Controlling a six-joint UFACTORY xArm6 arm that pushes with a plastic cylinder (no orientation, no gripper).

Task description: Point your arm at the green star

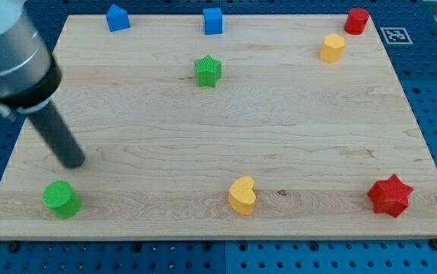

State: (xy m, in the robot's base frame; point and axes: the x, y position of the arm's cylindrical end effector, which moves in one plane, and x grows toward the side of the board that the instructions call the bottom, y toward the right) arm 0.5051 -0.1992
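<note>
The green star [208,71] sits in the upper middle of the wooden board [218,129]. My tip [74,162] is at the board's left side, far to the lower left of the star. The tip is just behind a green round block [60,199] and does not touch it. The dark rod rises from the tip toward the view's top left corner.
A blue block [116,17] and a blue cube [213,20] sit at the top edge. A red block [356,20] and a yellow block [332,47] are at the top right. A yellow heart [242,195] and a red star [390,195] sit near the bottom edge.
</note>
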